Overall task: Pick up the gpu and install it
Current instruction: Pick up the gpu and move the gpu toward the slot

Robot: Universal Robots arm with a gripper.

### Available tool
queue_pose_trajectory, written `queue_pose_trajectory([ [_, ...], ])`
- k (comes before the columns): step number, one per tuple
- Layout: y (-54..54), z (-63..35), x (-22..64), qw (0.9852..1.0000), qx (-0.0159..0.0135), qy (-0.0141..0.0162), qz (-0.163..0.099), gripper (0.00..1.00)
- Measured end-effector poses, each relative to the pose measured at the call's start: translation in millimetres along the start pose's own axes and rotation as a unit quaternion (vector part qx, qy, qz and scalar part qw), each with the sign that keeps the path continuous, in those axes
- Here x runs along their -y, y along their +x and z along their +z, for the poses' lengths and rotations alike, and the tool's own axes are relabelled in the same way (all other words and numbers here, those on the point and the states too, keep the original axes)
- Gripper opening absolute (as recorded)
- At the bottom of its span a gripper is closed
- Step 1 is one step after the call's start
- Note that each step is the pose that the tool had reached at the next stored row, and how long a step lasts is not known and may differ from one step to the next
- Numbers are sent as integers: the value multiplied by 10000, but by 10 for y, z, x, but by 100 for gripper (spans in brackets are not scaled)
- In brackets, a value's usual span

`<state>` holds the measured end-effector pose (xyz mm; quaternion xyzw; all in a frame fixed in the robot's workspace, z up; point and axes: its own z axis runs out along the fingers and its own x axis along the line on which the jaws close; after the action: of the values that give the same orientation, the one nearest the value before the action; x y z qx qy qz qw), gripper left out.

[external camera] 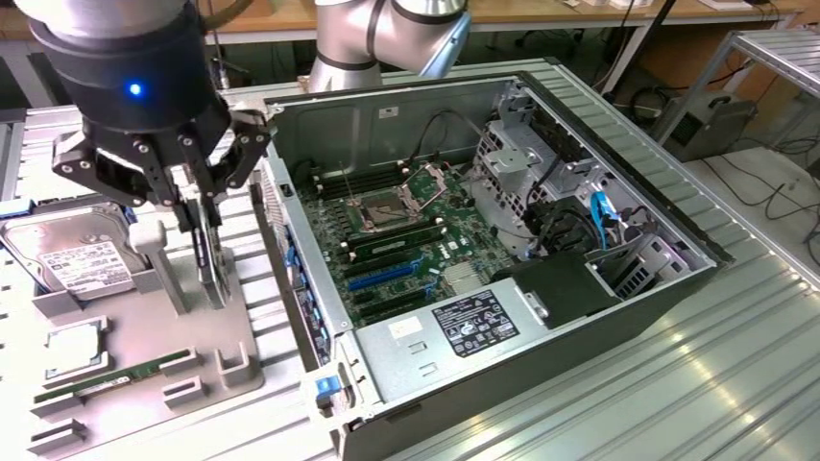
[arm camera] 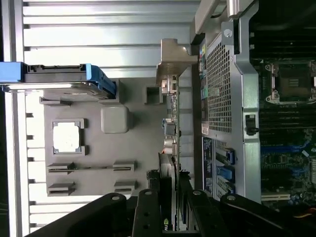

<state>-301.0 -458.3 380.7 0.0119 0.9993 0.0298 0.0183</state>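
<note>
Gpu (external camera: 213,269) (arm camera: 170,129) hangs from the hand, lifted out of its slot in the gray holder (external camera: 154,336) (arm camera: 98,148), right beside the open computer case (external camera: 384,346); it is not in the case yet. We think it is light and stiff, but easy to hurt; the green board has tiny parts on it, so a hard squeeze or a twist could break something. We think the best place to hold it is along the top long edge, near the middle, pressing on its two flat sides; that way it should hang straight and not tip toward its end bracket (arm camera: 174,57). The bottom edge, which we think goes into a slot, is best left alone.

The hand (external camera: 199,226) (arm camera: 170,185) sits over the card with the card running through its middle; it is gripping the card.

On the same holder lie a hard drive (external camera: 71,257), a square chip (external camera: 77,351) and a thin memory stick (external camera: 109,379); all are apart from the card. Inside the case we see blue slots (external camera: 384,276) on the board. Everything rests on a ridged metal counter (external camera: 640,384).
</note>
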Motion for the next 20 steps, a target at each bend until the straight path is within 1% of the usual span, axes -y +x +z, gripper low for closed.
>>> queue_pose_trajectory([
  [3, -59, -146, 31, 10000, -2, -1, -1, 26],
  [7, -177, -362, 78, 10000, -6, -10, -1, 26],
  [8, -233, -432, 89, 10000, -8, -19, -1, 26],
  [9, -303, -504, 96, 10000, -10, -37, -1, 26],
  [10, -379, -564, 99, 10000, -13, -57, -1, 26],
  [11, -460, -602, 98, 10000, -18, -71, -1, 26],
  [12, -511, -616, 96, 10000, -24, -75, -2, 26],
  [14, -658, -625, 92, 10000, -47, -76, -6, 26],
  [20, -951, -614, 86, 9999, -104, -75, -8, 26],
])
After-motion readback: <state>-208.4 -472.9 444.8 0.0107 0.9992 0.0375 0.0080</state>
